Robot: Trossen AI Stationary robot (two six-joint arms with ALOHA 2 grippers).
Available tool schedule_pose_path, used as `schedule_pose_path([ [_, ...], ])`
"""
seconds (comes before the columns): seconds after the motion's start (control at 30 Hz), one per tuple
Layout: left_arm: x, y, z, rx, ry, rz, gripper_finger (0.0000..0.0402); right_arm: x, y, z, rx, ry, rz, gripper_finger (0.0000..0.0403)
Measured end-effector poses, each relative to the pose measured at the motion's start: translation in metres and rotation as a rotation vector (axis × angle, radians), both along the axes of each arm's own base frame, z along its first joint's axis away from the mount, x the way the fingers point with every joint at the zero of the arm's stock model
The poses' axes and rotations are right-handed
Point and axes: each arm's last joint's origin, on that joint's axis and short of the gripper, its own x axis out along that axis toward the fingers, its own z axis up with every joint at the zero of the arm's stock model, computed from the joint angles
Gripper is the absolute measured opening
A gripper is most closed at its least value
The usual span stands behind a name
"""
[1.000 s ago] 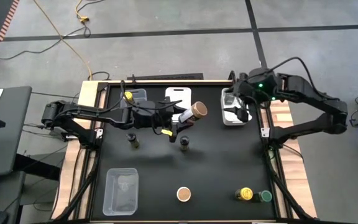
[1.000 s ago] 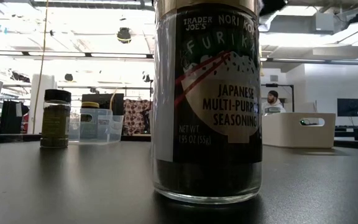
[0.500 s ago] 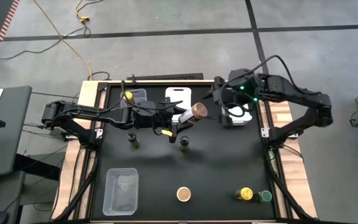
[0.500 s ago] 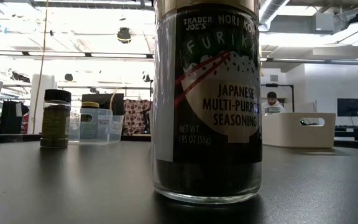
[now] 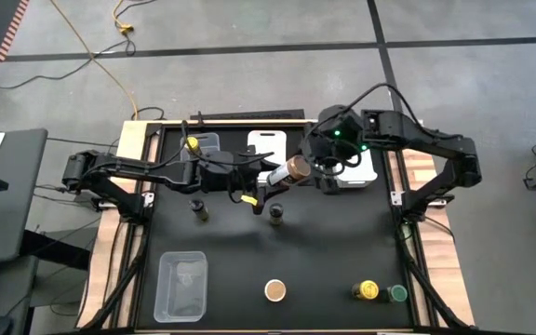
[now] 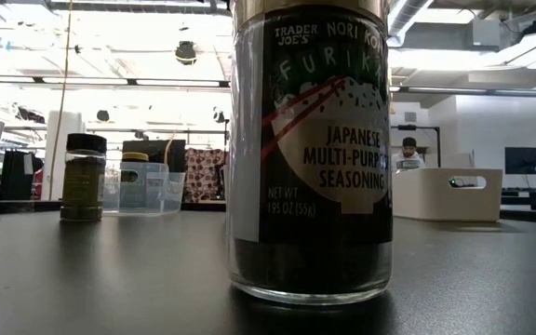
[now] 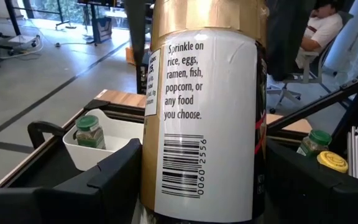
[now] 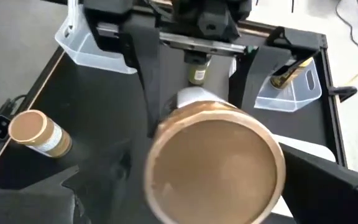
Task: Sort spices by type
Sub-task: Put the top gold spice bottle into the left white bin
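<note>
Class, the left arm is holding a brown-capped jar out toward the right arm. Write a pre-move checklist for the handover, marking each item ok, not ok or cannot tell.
1. Left end effector grips the brown-capped jar: ok.
2. Right end effector is open: ok.
3. Right end effector faces the jar's cap: ok.
4. Right fingers sit either side of the cap: ok.
5. Right fingers already touch the jar: cannot tell.
6. White bin beneath the right arm has room: cannot tell.

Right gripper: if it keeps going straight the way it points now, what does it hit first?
Most likely the tan lid of the furikake jar that the left gripper holds out; the open right gripper faces it head-on, though the remaining gap is hard to judge.
</note>
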Motion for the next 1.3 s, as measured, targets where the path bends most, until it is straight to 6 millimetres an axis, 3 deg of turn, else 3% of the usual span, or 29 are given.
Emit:
schedule_pose_path([
  [0.27,0.0000,-0.0001,-0.0001,0.005,0.001,-0.004,0.0279,-0.0023,0.0002,0.0002,0.001,0.009,0.000,0.0383],
  [0.57,0.0001,-0.0004,-0.0003,0.006,0.001,-0.016,0.0279,-0.0011,0.0006,-0.0006,0.012,0.011,0.009,0.0300],
  [0.97,0.0001,-0.0004,-0.0003,-0.010,-0.001,-0.013,0.0284,-0.0014,0.0007,-0.0010,0.026,0.017,-0.001,0.0305],
  [1.3,0.0000,0.0016,0.0015,-0.061,-0.033,0.071,0.0336,-0.0017,0.0002,-0.0010,0.022,0.020,-0.008,0.0307],
])
